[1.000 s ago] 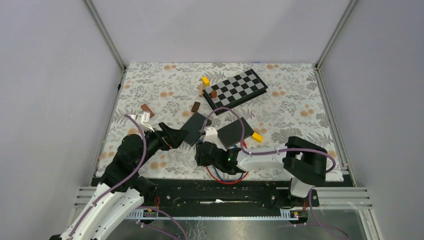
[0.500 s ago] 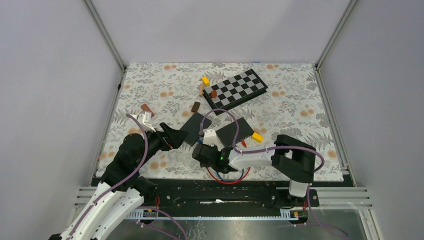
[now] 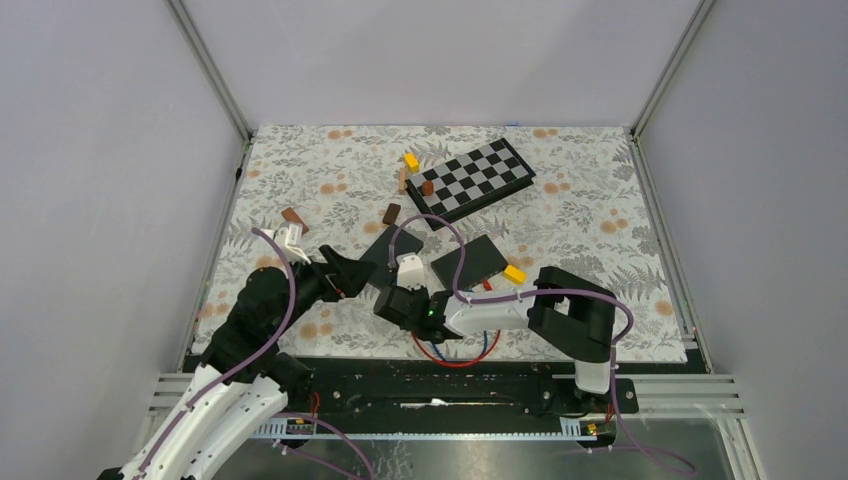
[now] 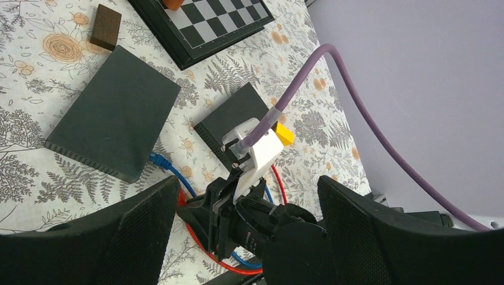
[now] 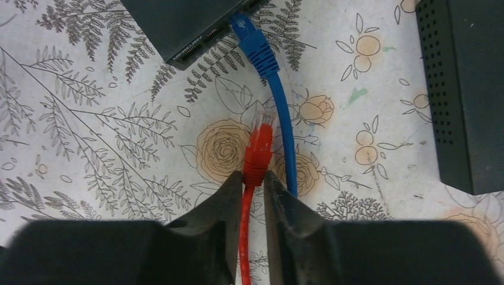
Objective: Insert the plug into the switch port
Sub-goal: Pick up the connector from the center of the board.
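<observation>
- Top view: the left gripper (image 3: 352, 275) is held wide and empty at 9 o'clock of the switch (image 3: 388, 250). The right gripper (image 3: 392, 298) is set close at the switch's 6 o'clock; its grip cannot be told here.
- Left wrist view: a blue plug (image 4: 157, 159) is seen seated in the switch's near edge. The left fingers (image 4: 148, 231) are spread wide, with nothing gripped.
- Right wrist view: the red plug (image 5: 260, 139) is pinched at its boot by narrow jaws, apart from the switch, tip toward 12 o'clock. Free ports (image 5: 199, 46) are seen at 11 o'clock, left of the blue plug. As the port face runs slanted, the red plug is best turned square to a free port, steered clear of the blue plug, then pushed straight in.
</observation>
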`<act>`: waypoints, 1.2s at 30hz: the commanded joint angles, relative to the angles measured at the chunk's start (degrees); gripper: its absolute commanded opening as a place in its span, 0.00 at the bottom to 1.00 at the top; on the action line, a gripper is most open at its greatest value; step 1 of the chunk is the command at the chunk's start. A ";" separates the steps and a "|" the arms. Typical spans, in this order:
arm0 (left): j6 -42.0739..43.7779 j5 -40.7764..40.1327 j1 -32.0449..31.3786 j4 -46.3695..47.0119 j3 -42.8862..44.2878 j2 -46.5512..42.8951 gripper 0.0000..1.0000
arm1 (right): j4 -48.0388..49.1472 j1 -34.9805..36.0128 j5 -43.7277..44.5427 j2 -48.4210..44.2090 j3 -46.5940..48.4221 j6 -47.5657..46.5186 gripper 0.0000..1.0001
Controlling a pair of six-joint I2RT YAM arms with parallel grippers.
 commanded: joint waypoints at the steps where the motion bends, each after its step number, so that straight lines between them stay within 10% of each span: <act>1: 0.82 -0.71 0.11 2.14 0.15 -0.92 0.88 | -3.58 -0.09 3.02 0.76 0.99 -0.55 0.19; 7: 0.77 -1.40 0.11 2.00 0.08 -1.27 0.88 | 3.51 -0.06 0.69 -3.67 -3.81 -2.62 0.00; 20: 1.61 8.85 0.11 15.40 -2.22 -6.18 0.90 | 43.03 -4.32 -19.73 -35.27 -35.19 -8.47 0.00; 36: -5.18 28.39 0.15 38.69 -10.35 3.59 0.80 | 48.10 -8.18 -24.12 -60.68 -47.74 -8.99 0.00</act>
